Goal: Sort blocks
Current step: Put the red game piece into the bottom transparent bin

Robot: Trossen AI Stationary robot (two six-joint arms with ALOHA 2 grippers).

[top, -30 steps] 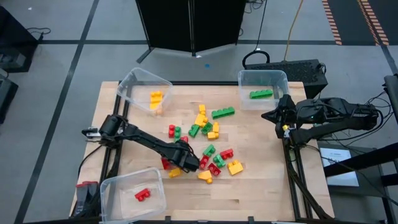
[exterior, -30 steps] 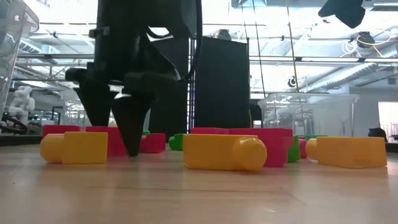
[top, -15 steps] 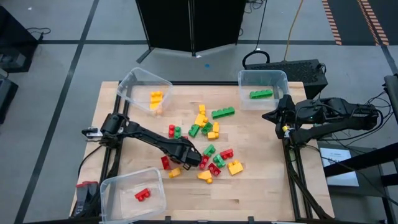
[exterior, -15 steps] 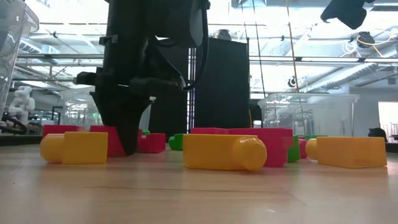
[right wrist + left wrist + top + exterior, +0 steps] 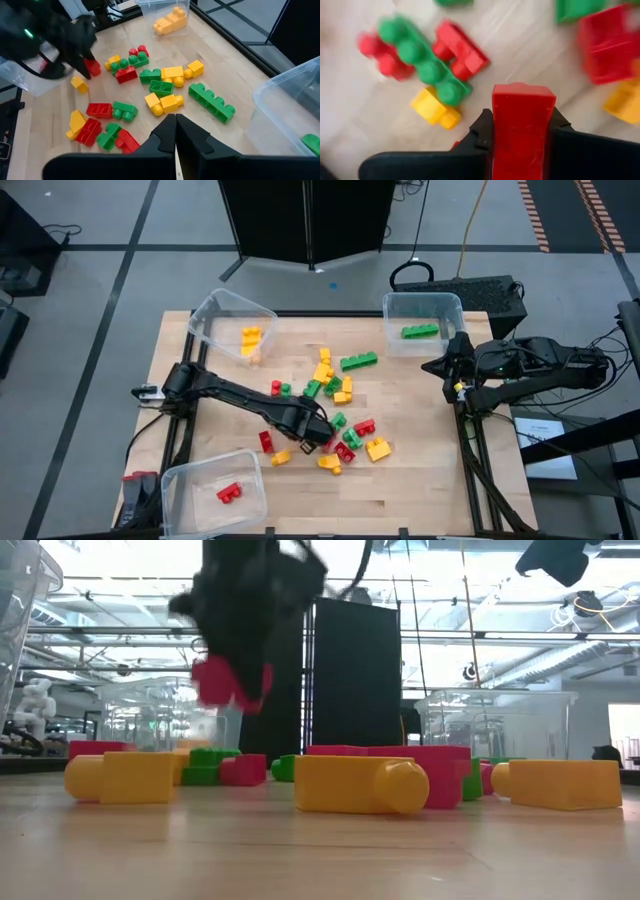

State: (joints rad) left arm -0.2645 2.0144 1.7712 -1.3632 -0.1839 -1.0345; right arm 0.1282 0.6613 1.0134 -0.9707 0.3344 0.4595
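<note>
The left end effector point(image 5: 520, 142) grips a red block point(image 5: 522, 125), lifted above the block pile point(image 5: 335, 405) mid-surface. A shallow pinch could drop it before the red bin point(image 5: 195, 480). The right end effector point(image 5: 175, 131) waits closed beside the green bin point(image 5: 448, 310).

Hidden, cropped and blurred parts

In the low view, blurred with motion: left tool point(image 5: 240, 690) and the red block point(image 5: 222, 680) in its grip, stud count unreadable. In the left wrist view, lower end of that red block point(image 5: 522, 127) cut by the picture's edge; red-and-green cluster point(image 5: 415, 60) smeared out of focus; a red piece point(image 5: 607, 47) and a yellow piece point(image 5: 625, 102) cropped at the side. In the high view, fingertips of the left tool point(image 5: 322, 438) too small to make out. In the right wrist view, green block point(image 5: 311, 142) in the clear bin point(image 5: 285, 110) cropped at the edge.
</note>
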